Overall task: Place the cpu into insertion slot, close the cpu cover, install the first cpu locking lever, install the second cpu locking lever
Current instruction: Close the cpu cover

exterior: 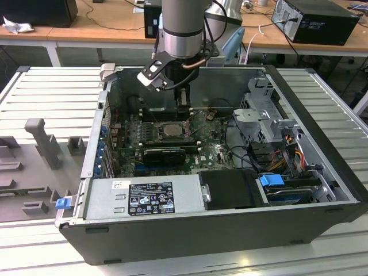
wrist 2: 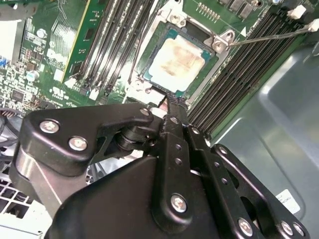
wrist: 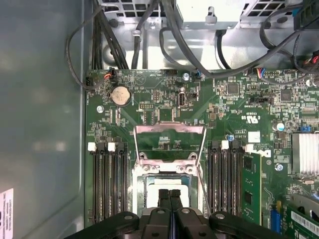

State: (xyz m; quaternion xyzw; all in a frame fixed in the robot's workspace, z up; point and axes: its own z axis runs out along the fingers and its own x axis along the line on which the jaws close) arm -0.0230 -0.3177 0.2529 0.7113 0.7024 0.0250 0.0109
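The black gripper is sitting closest to the lens in both wrist views. Its fingers are pressing together with nothing between them, and the tips are hanging at one edge of the insertion slot; whether they are touching it I cannot tell. The cpu is lying flat inside the slot, pale top facing up. The cpu cover is standing swung open, hinged at the slot's edge opposite the fingers. Memory slots are flanking the slot on both sides. In the exterior view the slot is lying inside the open computer case, which is resting on the bench.
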